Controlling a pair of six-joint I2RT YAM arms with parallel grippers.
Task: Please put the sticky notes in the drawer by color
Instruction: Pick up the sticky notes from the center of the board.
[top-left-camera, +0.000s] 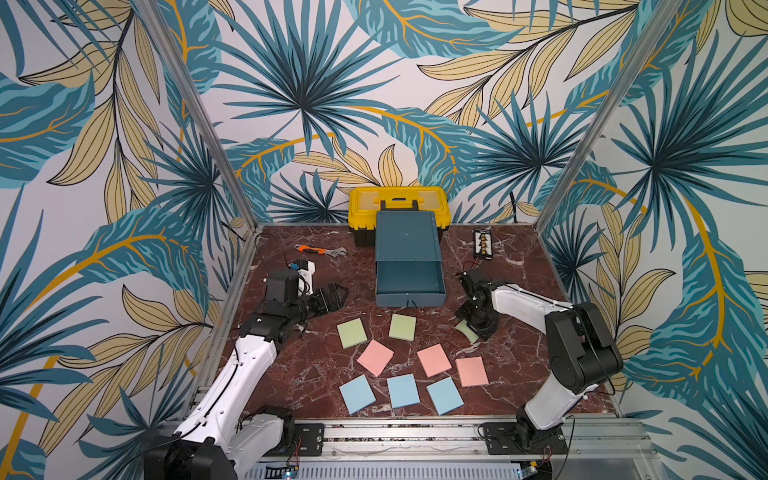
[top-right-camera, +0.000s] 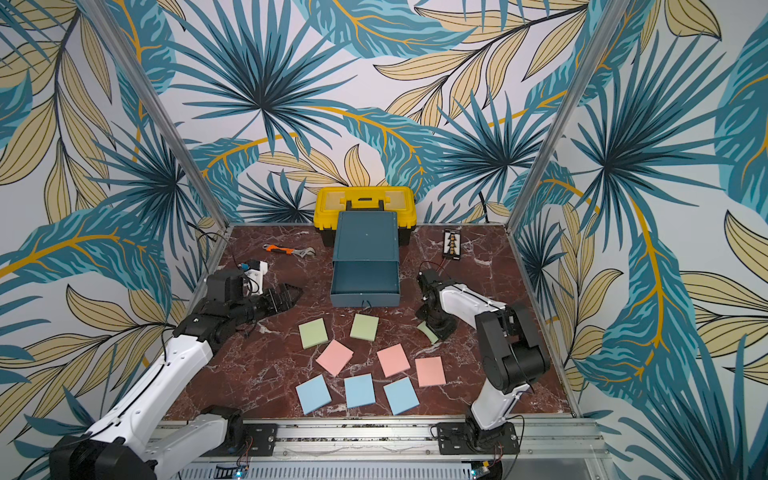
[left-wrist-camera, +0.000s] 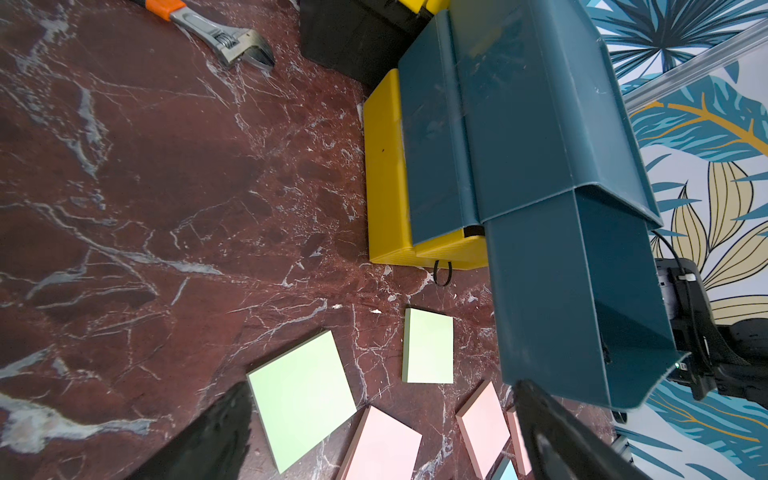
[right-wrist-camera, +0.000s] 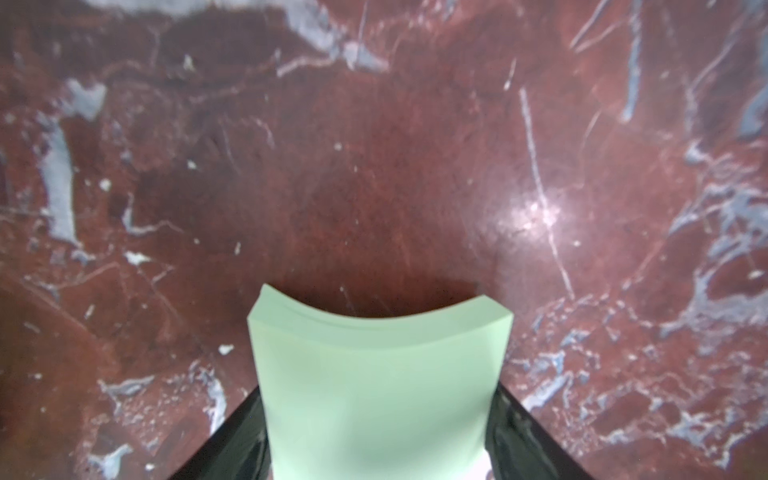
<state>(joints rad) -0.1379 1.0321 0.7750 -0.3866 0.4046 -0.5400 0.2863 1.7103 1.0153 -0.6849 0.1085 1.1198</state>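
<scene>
Toward the table's (top-left-camera: 291, 374) right edge, the right gripper (right-wrist-camera: 380, 419) pinches a green sticky note pad (right-wrist-camera: 374, 374), which bows between its jaws. In both top views the gripper hides most of the pad. At the back middle stands the drawer chest (top-left-camera: 409, 241), long axis back to front, top drawer open toward the front edge. The left gripper (top-left-camera: 334, 297) gapes wide, holding nothing.

The right gripper (top-left-camera: 476, 334) clasped a bent green pad (top-left-camera: 464, 331) beside the open drawer (top-left-camera: 399, 299); eight other pads (top-left-camera: 375, 357) lay flat nearby.
</scene>
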